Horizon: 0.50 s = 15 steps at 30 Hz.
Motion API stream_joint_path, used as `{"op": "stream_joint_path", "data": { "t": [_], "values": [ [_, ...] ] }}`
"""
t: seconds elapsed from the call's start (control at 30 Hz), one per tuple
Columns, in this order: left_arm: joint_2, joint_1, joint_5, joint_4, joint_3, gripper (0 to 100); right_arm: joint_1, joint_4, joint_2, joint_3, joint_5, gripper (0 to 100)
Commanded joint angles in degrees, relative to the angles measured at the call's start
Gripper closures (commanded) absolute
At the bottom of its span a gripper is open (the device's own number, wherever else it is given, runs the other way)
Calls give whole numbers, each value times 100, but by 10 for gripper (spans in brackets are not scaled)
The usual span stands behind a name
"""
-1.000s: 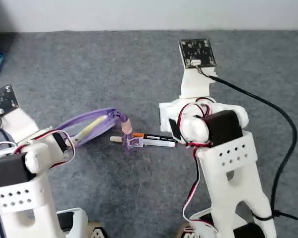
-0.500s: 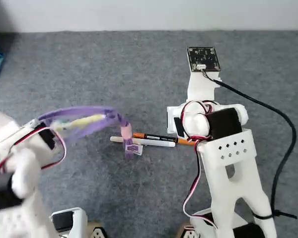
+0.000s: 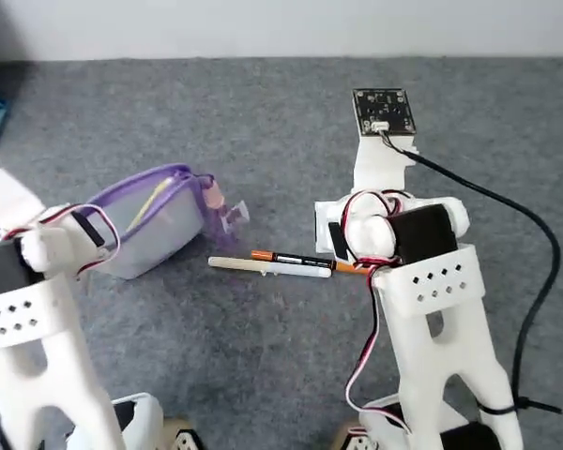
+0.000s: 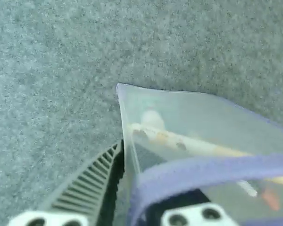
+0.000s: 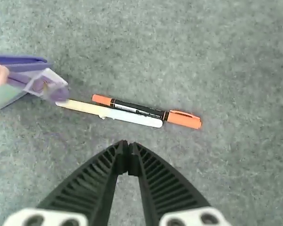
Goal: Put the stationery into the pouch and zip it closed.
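Purple-trimmed pouch (image 3: 155,220) is being pinched at its wall by the left gripper (image 4: 132,188), probably propping it up for loading. Just beside it, an orange marker (image 5: 146,112) and white pen (image 5: 113,111) are lying under the right gripper (image 5: 128,148), which is hovering closed and empty.

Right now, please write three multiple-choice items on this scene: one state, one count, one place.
1. The right hand is: A open; B shut and empty; C shut on a pen.
2. How many pens lie outside the pouch? A one; B two; C four.
3. The orange-capped marker lies: A inside the pouch; B in the right hand; C beside the white pen on the table.
Key: B, it is closed with nothing in it; B, the marker and the white pen; C, the two lie side by side.
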Motion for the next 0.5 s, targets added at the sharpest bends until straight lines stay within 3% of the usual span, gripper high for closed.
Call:
{"op": "stream_joint_path", "data": {
  "t": [0.0,0.17,0.3,0.47],
  "values": [
    [264,-141,53,88,-66,988,31,-31,347,-18,26,989],
    [255,-149,53,88,-84,988,48,-101,1481,-70,53,979],
    [255,-369,53,88,-84,988,13,-84,2308,-237,158,846],
    [255,-791,18,88,-84,988,-180,-163,3116,-527,1081,736]
  ]
}}
